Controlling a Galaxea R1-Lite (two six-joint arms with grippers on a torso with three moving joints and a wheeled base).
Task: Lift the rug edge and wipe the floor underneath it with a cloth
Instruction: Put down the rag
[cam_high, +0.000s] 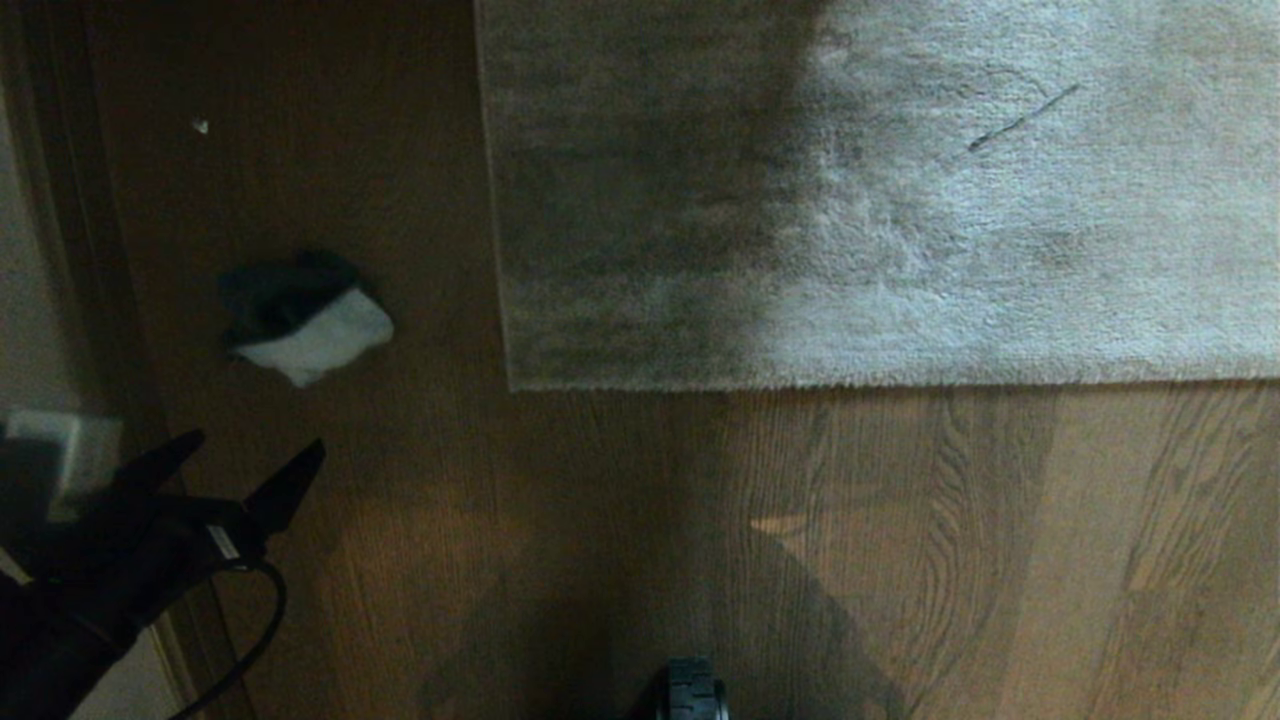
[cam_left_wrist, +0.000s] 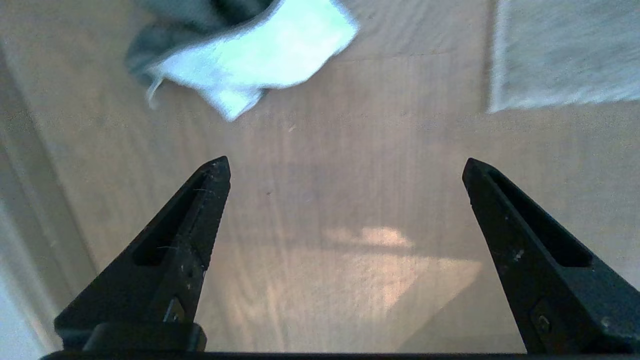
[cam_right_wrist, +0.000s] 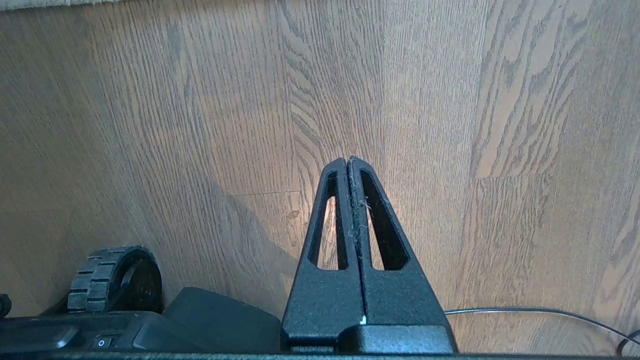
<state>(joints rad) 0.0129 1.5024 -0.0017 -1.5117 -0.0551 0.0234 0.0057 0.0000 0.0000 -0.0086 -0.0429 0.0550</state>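
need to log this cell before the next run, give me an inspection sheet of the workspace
surface: brown wood floor, a small pale speck on it at the far left
job's things: grey rug flat, its edge down; white and dark cloth crumpled on the floor, left of the rug, apart from it
clutter: a thin dark stick-like thing on the rug
grippers: left end effector open, empty, short of the cloth; right end effector shut, empty, above bare floor
cables: black cable looping from the left arm; thin cable by the right one
surroundings: pale wall and trim at left; robot wheel
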